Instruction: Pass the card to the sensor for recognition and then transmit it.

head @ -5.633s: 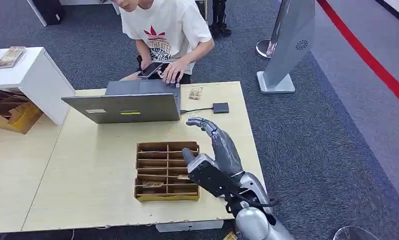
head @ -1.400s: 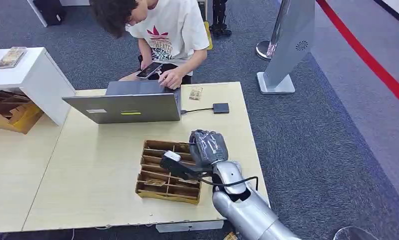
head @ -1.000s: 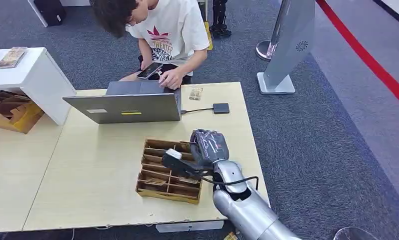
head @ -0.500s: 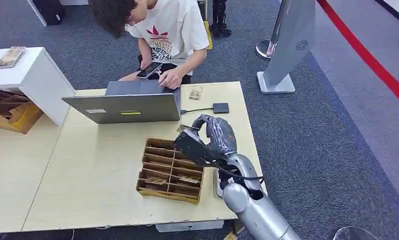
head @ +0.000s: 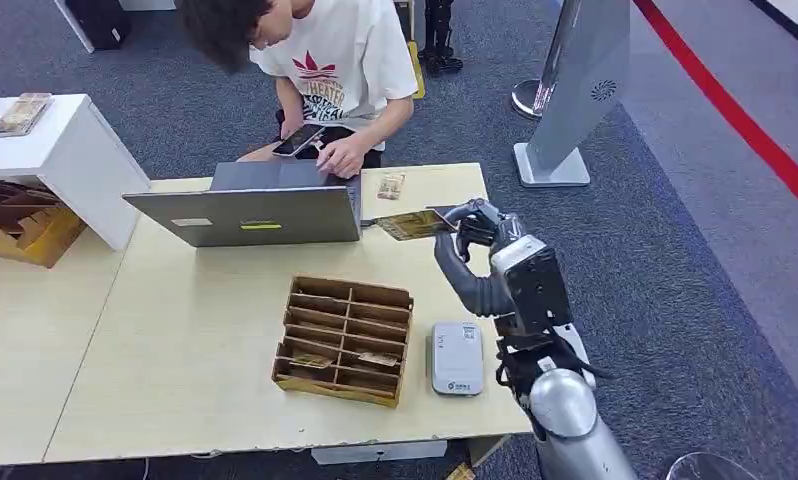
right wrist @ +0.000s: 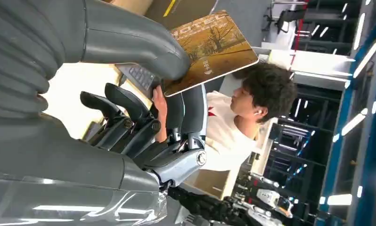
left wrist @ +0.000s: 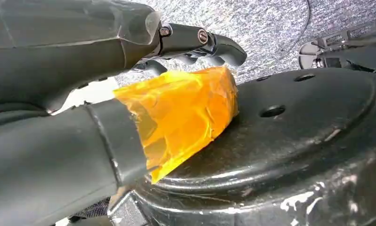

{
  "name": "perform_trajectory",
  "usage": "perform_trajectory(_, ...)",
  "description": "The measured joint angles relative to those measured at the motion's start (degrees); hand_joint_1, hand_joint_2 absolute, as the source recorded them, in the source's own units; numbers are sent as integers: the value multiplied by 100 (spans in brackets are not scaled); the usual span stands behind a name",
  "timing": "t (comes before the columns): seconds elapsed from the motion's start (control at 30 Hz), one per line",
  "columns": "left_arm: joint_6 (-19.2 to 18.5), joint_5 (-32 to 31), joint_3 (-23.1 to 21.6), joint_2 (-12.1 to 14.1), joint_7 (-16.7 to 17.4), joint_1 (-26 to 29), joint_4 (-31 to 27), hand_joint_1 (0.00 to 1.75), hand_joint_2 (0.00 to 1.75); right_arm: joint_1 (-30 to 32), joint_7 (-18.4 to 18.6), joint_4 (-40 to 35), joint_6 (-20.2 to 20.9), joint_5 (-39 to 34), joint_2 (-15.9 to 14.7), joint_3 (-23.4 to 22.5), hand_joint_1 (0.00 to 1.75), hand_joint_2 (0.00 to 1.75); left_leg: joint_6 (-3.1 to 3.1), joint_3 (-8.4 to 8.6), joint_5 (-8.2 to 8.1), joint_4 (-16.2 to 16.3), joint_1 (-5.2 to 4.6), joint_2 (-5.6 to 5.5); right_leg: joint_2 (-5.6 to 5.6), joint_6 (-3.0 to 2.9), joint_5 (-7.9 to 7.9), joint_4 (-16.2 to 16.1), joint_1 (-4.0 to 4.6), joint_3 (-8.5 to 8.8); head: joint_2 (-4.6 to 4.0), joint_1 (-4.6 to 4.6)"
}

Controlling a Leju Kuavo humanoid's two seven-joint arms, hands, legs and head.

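My right hand is raised above the table's right side and pinches a brown picture card between thumb and fingers. The card sticks out toward the laptop, roughly level. In the right wrist view the card is clamped under the thick thumb. A white card reader lies flat on the table, below and nearer to me than the hand. My left hand hangs with nothing in it, its fingers apart and orange tape on the thumb.
A cardboard divider box with cards in some slots sits left of the reader. A grey laptop stands at the far side, a person seated behind it with a phone. A white side table is at far left.
My right hand rose from the divider box with the card and swung right and farther away. The white reader, hidden under the arm before, now lies uncovered.
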Motion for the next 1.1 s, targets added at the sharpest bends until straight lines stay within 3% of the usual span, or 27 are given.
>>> perform_trajectory(0.53, 13, -66, 0, -2, -4, -2, 0, 0, 0, -140, 114, -85, -17, 518, -122, 92, 175, 175, 0, -3, 0, 0, 0, 0, 0, 0, 0, 0, 0, 0, 0, 0)
perform_trajectory(0.8, 2, -227, 0, 2, 37, -22, 0, 0, 0, -945, 556, 280, 144, 977, -92, 402, 175, 175, 0, -3, 3, 0, 0, -1, 0, -1, 2, 3, 0, 2, 0, 2)
perform_trajectory(1.1, -18, -433, -66, 9, 138, -100, 0, 0, 0, -2100, 1146, 1474, 201, 1797, 265, 662, 175, 175, 0, -3, 4, 0, 0, -3, -1, -2, 3, 4, 0, 1, 0, 0)
